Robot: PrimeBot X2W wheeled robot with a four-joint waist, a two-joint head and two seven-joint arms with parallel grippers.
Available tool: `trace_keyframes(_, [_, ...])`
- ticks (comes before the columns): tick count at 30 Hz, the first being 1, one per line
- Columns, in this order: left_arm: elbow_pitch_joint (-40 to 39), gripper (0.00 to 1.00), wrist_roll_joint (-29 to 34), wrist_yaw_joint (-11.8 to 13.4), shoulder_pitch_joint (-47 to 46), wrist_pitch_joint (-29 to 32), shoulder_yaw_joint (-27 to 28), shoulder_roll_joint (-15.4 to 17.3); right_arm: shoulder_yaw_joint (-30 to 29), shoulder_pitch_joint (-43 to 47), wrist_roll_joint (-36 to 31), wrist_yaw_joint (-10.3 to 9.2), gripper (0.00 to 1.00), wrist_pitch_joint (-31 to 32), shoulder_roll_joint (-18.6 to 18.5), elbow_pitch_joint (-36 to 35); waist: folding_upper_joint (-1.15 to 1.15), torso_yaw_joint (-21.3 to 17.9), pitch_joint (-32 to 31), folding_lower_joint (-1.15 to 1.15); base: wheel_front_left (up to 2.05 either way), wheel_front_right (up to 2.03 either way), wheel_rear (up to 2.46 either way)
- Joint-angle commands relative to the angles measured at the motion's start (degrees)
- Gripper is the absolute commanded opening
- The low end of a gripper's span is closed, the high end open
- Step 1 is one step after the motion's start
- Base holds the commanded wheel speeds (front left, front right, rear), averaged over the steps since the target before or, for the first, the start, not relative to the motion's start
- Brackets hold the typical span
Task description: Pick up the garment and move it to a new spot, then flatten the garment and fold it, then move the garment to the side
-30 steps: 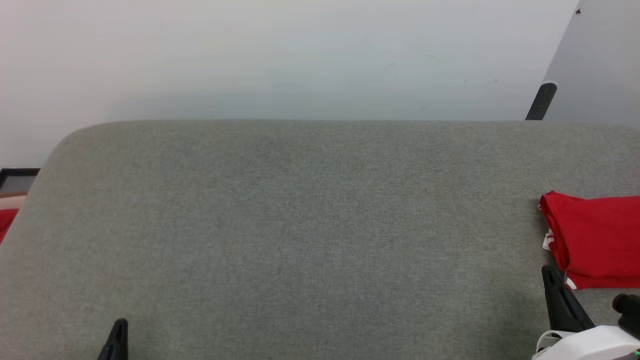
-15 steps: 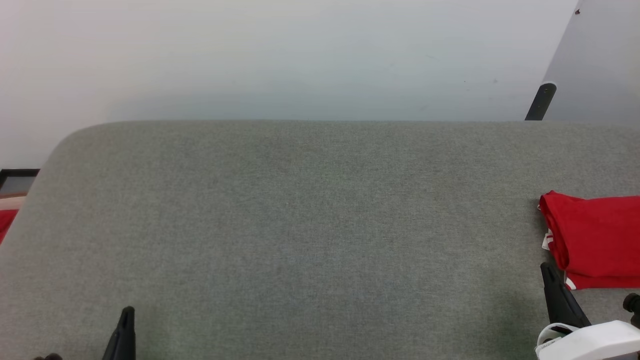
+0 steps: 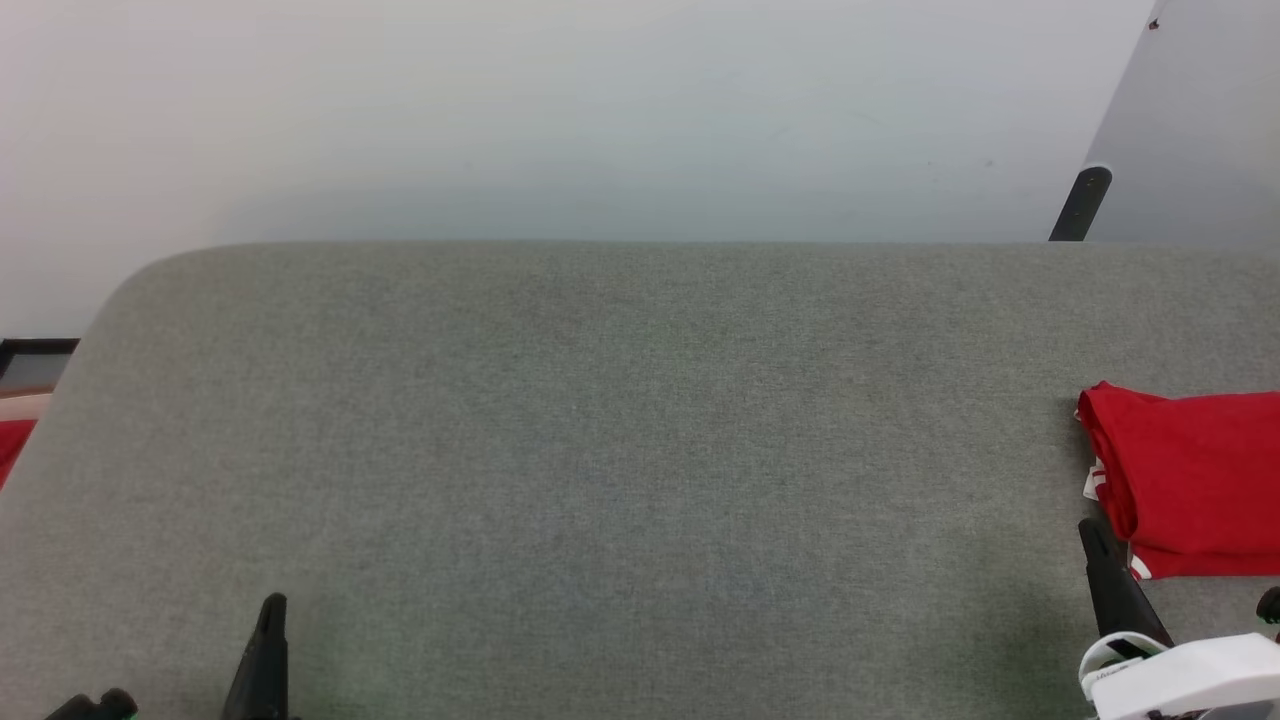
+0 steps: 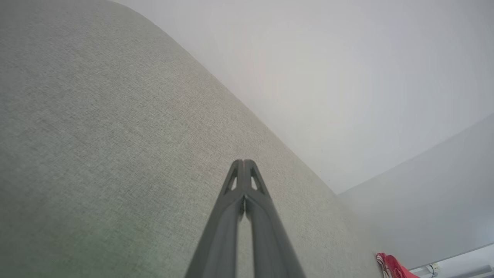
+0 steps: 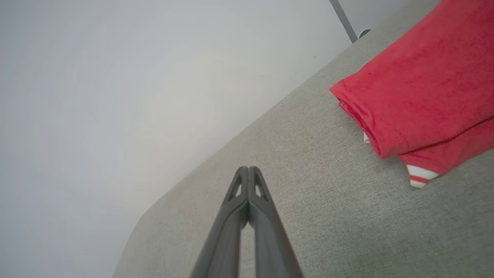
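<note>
At the right edge of the grey table (image 3: 620, 450) lies the garment (image 3: 1190, 480), folded into a neat red block. The job looks all done. The left gripper (image 3: 270, 630) and right gripper (image 3: 1098, 560) sit by the table's near edge, both pinched shut, holding nothing.

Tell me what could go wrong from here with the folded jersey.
1. The shut right tool stands close beside the near corner of the folded red jersey; swinging toward it could snag layers and open the fold.
2. Some striped trim pokes out under the fold and might catch.
3. The jersey runs past the head view's right side; its margin on the grey padded surface cannot be judged.
</note>
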Motion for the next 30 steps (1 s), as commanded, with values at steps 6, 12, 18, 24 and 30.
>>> trace_keyframes(6, [0.3,0.00,-4.5,0.0,-2.4,1.3,0.5,-0.5,-0.4,-2.1,5.4,-0.01,0.00,0.5,0.0,0.3,0.00,0.0,0.0,0.00,0.00,0.00,0.00])
trace_keyframes(12, [0.9,0.00,-7.8,0.1,-3.5,2.4,0.6,-1.3,-0.5,-2.6,9.4,-0.01,0.00,0.8,0.1,1.1,0.00,0.0,0.0,0.00,0.00,0.00,0.00])
trace_keyframes(18, [1.5,0.00,-10.4,0.1,-4.4,3.2,0.6,-1.9,-0.6,-2.9,12.5,-0.01,0.00,1.1,0.2,1.7,0.00,-0.1,-0.1,0.00,0.00,0.00,0.00])
trace_keyframes(24, [2.1,0.00,-13.4,0.1,-5.3,4.3,0.7,-2.7,-0.7,-3.4,16.1,-0.01,0.00,1.4,0.3,2.4,0.00,-0.1,-0.1,0.00,0.00,0.00,0.00])
trace_keyframes(30, [2.6,0.00,-16.2,0.1,-6.2,5.2,0.8,-3.4,-0.8,-3.9,19.5,-0.02,0.00,1.7,0.4,3.0,0.00,-0.1,-0.1,0.00,0.00,0.00,0.00])
